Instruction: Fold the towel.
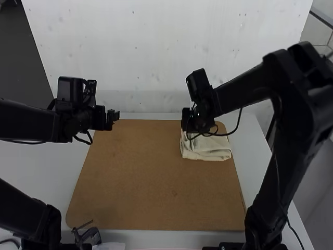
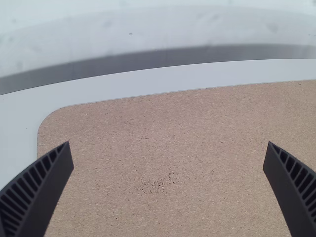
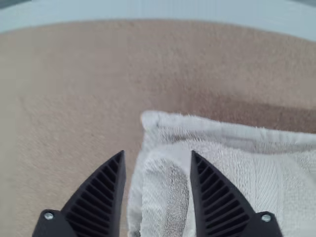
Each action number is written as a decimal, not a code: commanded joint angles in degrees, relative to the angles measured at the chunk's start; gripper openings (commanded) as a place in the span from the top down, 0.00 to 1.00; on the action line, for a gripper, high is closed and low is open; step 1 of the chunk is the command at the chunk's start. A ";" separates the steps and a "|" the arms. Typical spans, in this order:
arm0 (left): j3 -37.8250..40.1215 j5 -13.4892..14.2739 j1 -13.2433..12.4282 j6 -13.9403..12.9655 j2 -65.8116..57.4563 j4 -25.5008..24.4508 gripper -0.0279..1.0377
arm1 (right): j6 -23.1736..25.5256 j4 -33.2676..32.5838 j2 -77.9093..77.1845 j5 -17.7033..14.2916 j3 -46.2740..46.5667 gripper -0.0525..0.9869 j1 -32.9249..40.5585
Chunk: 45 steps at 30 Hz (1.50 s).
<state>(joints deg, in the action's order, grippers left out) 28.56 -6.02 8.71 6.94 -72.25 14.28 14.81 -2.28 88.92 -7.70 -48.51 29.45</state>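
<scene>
Towel (image 1: pixel 210 149), one, lay folded beneath the right gripper (image 1: pixel 188 124), its two fingers parted; the left gripper (image 1: pixel 115 116), well apart, had both spread.

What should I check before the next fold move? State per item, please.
- Left gripper jaws open: ok
- Left gripper away from towel: ok
- Right gripper jaws apart, above the towel's corner area: ok
- Right jaws touching cloth: cannot tell
- Towel layers flush at that corner: not ok, upper layer sits back from the lower
- Towel fully on board: cannot tell, its right end is at the board's edge
</scene>
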 commanded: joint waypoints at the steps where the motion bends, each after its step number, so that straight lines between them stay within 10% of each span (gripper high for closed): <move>1: -1.05 -0.31 0.43 0.27 0.35 0.66 0.04 | 0.13 -0.53 -6.75 1.38 -0.71 0.91 -1.15; 45: -1.66 -0.22 0.61 0.18 1.32 1.71 0.05 | -1.36 1.32 10.66 -1.00 -2.03 0.93 3.86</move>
<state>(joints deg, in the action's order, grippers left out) 27.35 -6.02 8.71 6.94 -72.23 15.31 12.91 -1.21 100.49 -8.23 -49.28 33.78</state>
